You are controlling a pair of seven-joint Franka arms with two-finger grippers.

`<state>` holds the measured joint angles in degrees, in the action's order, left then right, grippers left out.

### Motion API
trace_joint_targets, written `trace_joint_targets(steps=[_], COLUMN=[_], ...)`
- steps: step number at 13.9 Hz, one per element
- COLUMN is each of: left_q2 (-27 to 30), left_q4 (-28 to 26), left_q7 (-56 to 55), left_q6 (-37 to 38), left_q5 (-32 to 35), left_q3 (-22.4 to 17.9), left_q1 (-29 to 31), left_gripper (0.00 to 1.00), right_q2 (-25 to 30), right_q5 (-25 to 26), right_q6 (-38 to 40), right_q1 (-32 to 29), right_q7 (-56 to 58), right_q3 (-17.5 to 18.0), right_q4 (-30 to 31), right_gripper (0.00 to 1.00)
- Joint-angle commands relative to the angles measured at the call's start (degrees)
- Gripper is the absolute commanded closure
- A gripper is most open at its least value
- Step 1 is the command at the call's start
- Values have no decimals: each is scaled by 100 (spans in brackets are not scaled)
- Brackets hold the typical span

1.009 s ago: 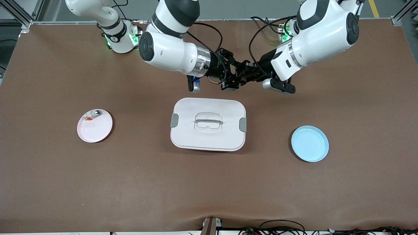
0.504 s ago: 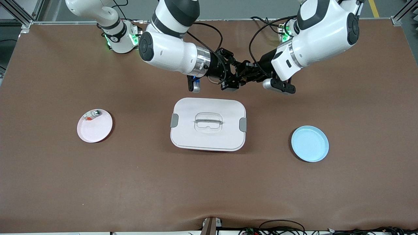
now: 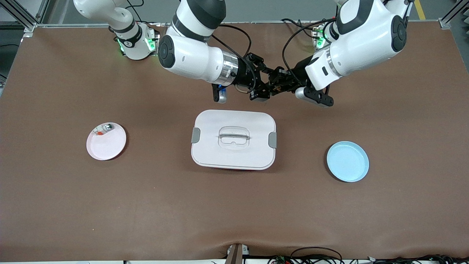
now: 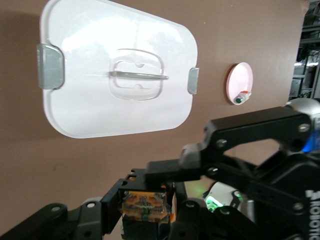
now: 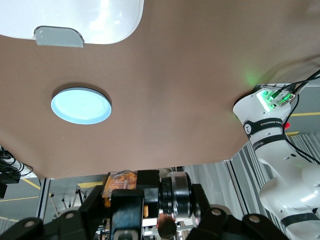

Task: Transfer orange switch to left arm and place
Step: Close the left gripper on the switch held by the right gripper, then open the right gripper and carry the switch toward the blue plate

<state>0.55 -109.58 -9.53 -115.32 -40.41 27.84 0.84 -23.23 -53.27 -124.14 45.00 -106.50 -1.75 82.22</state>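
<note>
The orange switch (image 4: 145, 206) sits up in the air between the two grippers, which meet tip to tip over the bare bench (image 3: 234, 212), over a spot farther from the front camera than the box (image 3: 233, 139). In the left wrist view it shows as a small orange-and-black block clamped between the black fingers (image 4: 111, 210) of the left gripper (image 4: 142, 210), with the right gripper (image 4: 200, 165) pressed in right beside it. The right wrist view shows the same switch (image 5: 119, 180) as an orange patch at the tip of the right gripper (image 5: 127, 192), the left gripper's round body directly against it. From these views I cannot tell whether the right gripper is also clamped on the switch or has let go. The front view shows the right gripper (image 3: 261, 90) and left gripper (image 3: 276, 84) touching, but the switch itself is hidden among the black fingers there. The box lies closed on the bench, grey latches at both ends. A pink plate (image 3: 110, 145) toward the right arm's end carries a small silver-and-red item (image 3: 103, 128), also seen in the left wrist view; a blue plate (image 3: 347, 161) lies toward the left arm's end, also seen in the right wrist view.
</note>
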Motion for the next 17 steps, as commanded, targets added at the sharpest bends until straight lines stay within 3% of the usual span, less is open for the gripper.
trace_joint_targets(steps=[1,4,9,17], left_q2=[95,86,68,-467], left_q4=[33,112,103,95], left_q7=[319,713,1934,4879], left_q6=[316,659,897,854], left_q5=[182,488,1815,3792], left_q3=[-7,-7,-7,-7], left_q1=[197,451,794,1366], left_gripper=[100,100,100,100], right_q2=[-24,-24,108,608], right_q5=[-61,-61,80,1168], right_q6=[145,153,215,2471], right_q1=[-61,-79,-210,-1246], right_q7=[-46,-28,654,2675], right_q3=[-53,-53,-88,-106], right_q4=[-136,-145,-154,-136], right_gripper=[0,0,0,0])
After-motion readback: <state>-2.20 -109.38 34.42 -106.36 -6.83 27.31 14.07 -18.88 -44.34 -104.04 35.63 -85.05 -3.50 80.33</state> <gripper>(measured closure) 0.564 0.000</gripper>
